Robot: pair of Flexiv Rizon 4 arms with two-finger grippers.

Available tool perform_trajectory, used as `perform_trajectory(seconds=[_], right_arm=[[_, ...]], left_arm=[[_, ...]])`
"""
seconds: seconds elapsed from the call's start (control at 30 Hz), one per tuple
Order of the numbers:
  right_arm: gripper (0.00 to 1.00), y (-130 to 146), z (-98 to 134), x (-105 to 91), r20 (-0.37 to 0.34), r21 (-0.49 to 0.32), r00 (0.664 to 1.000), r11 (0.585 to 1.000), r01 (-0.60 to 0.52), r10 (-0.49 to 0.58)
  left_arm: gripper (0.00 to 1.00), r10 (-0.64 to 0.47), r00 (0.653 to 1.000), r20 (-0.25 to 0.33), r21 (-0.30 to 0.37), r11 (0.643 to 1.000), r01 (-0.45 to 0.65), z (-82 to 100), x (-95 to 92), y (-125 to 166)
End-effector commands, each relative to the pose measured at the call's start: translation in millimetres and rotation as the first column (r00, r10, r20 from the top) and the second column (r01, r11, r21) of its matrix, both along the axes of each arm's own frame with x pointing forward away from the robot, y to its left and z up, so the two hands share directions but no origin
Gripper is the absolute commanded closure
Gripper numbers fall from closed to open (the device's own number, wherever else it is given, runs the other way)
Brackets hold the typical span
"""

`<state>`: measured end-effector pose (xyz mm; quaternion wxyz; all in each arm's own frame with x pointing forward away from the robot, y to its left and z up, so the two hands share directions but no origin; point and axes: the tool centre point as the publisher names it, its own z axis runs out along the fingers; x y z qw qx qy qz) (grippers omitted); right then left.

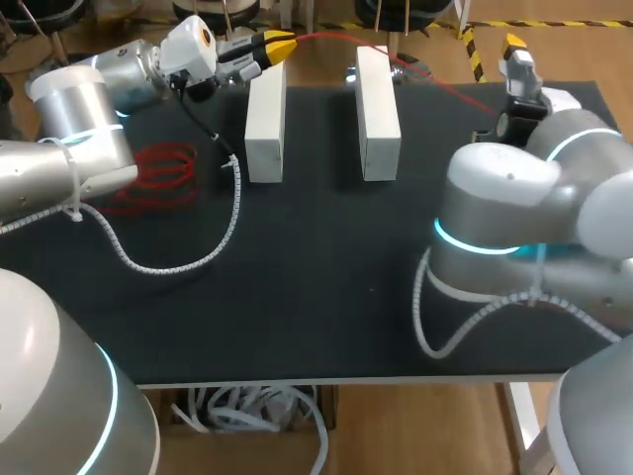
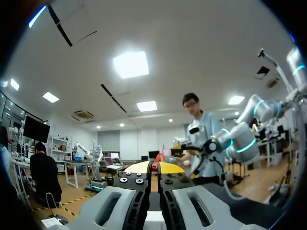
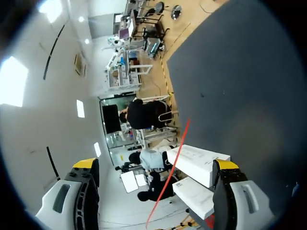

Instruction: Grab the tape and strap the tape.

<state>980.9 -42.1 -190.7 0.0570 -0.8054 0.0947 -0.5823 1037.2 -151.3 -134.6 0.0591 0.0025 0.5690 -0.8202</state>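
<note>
my head camera looks down from behind on the black table [image 1: 326, 297]; left wrist faces outward; right wrist shares its white rectangular blocks [image 3: 196, 163].

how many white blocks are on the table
2. The left block lies beside the left gripper; the right block lies parallel to it, a gap between them. Nothing seems to hide another.

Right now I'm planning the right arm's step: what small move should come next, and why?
Probably close the right gripper on the tape: it stands wide open with the red tape running between its fingers, while the left gripper is shut on one end.
</note>
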Motion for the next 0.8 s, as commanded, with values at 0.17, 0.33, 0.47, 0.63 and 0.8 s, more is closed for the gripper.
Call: perform_trajectory(seconds=[0.17, 0.33, 0.47, 0.63, 0.8], right_arm=[[0.00, 16, -19, 19.8, 0.089, -0.035, 0.967, 0.969, 0.243, -0.240], [0.00, 16, -18, 27.7, 0.099, -0.030, 0.966, 0.970, 0.243, -0.239], [0.05, 16, -18, 34.2, 0.112, -0.030, 0.965, 0.970, 0.240, -0.236], [0.34, 13, -16, 37.7, 0.116, -0.028, 0.964, 0.970, 0.243, -0.238], [0.45, 10, -18, 41.9, 0.114, -0.035, 0.964, 0.969, 0.246, -0.240]], left_arm=[[1.00, -0.003, 1.000, 0.000, -0.001, 1.000, 0.003, -0.4, 1.1, 0], [1.00, -0.003, 1.000, 0.000, -0.001, 1.000, 0.003, -0.4, 1.1, 0], [1.00, -0.003, 1.000, 0.000, -0.001, 1.000, 0.003, -0.4, 1.1, 0], [1.00, -0.003, 1.000, 0.000, -0.001, 1.000, 0.003, -0.4, 1.1, 0], [1.00, -0.003, 1.000, 0.000, -0.001, 1.000, 0.003, -0.4, 1.1, 0]])
